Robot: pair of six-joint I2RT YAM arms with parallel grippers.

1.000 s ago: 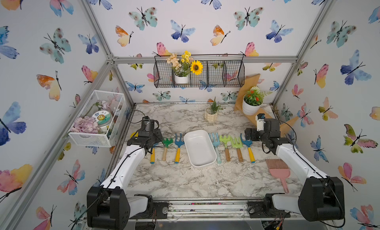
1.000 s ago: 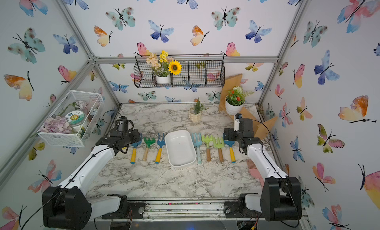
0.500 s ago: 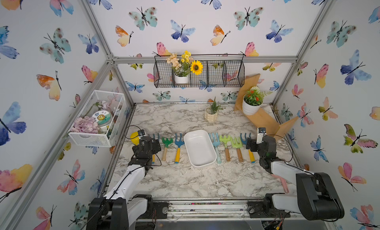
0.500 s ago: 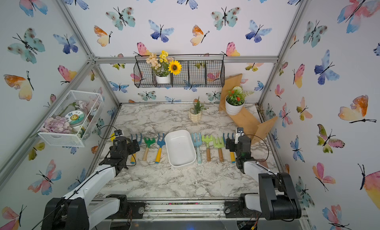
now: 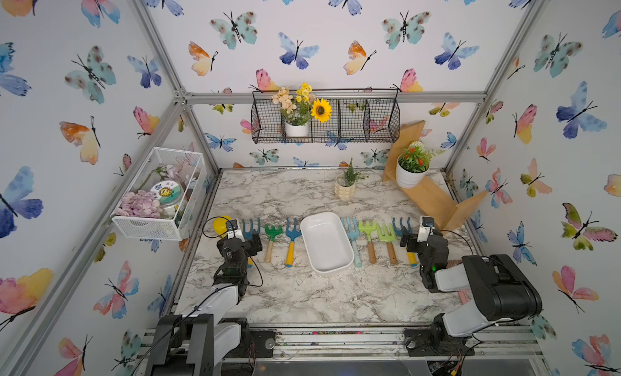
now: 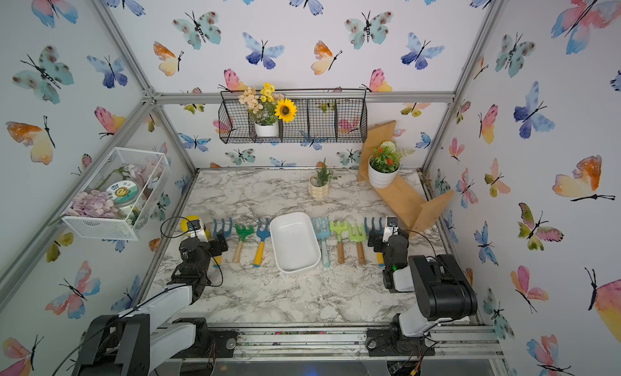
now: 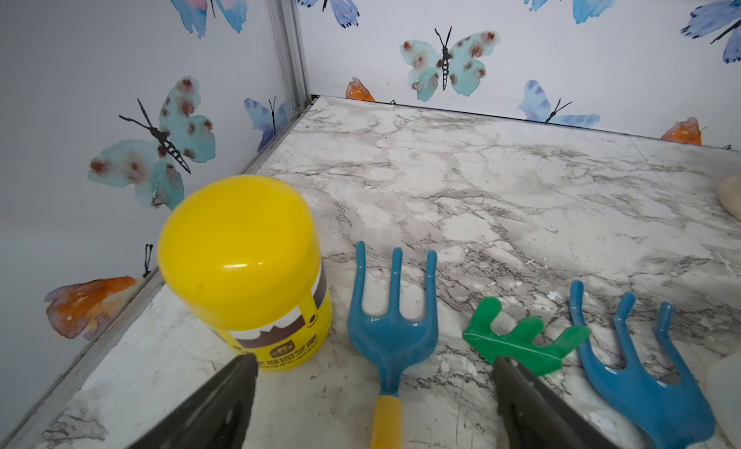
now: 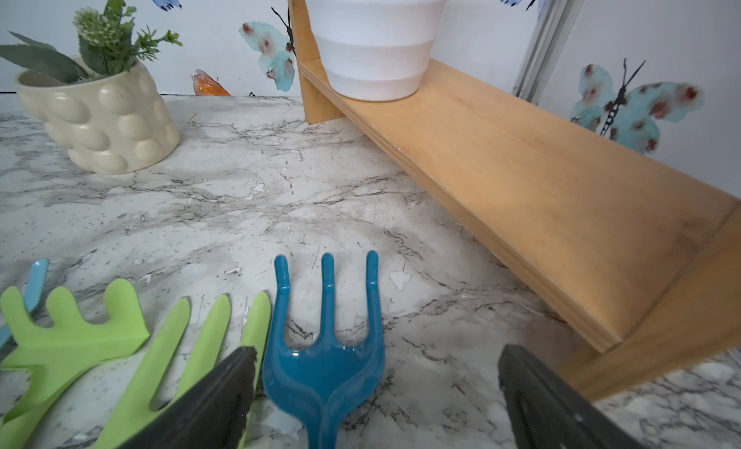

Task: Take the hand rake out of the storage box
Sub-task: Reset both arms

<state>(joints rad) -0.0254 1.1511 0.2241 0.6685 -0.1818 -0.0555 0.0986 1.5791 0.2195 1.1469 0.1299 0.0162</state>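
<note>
The storage box (image 5: 327, 246) sits centred on the counter (image 5: 302, 297) between rakes. Left jaws gape over the leftmost rake (image 7: 391, 334), right jaws over the rightmost rake (image 8: 324, 362).

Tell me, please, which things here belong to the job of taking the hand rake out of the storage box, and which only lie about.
For the job: storage box, empty; blue hand rake, lying before the open left tool.
Only lying about: yellow jar; green rake; cream pot; wooden shelf; black wire basket.
</note>
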